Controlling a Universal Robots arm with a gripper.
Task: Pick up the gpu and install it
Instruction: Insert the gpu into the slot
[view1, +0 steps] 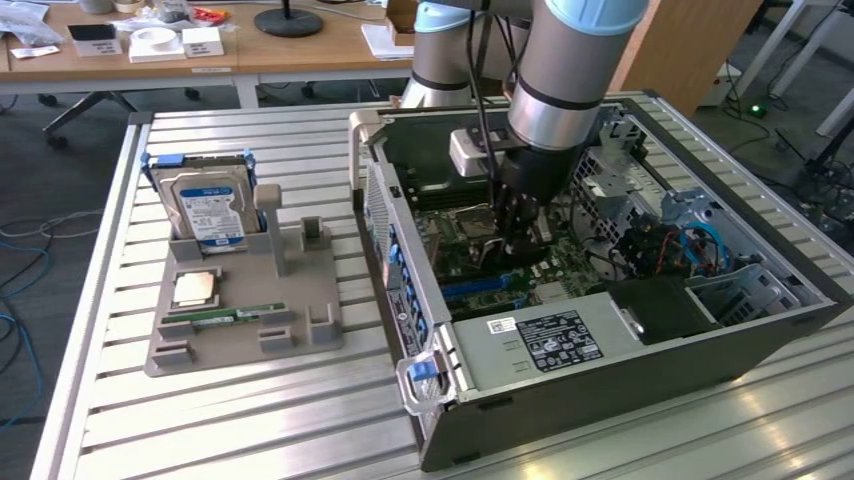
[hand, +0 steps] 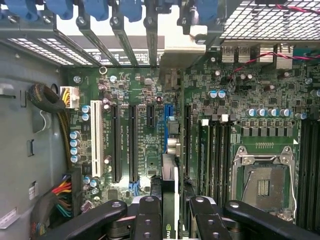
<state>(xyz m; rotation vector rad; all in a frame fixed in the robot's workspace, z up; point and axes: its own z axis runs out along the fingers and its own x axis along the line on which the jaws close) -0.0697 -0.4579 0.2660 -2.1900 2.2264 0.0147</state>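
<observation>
Cramped inside the open case, roomy outside it

The gripper (hand: 175, 205), jaws closed on the gpu (hand: 170, 180), hangs just above the expansion slots (hand: 125, 140) in the computer case (view1: 587, 380). The rear bracket row (hand: 120, 30), a cable bundle (hand: 50, 100), the power supply (view1: 554, 340) and the drive cage (view1: 747, 290) stand close around it. Outside, the slatted bench (view1: 240, 430) has open room around the grey holder (view1: 240, 340).

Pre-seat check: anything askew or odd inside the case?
Nothing stands out. The gripper holds the gpu on edge, roughly in line with the blue slot, with no obvious tilt. The CPU socket is empty.
</observation>
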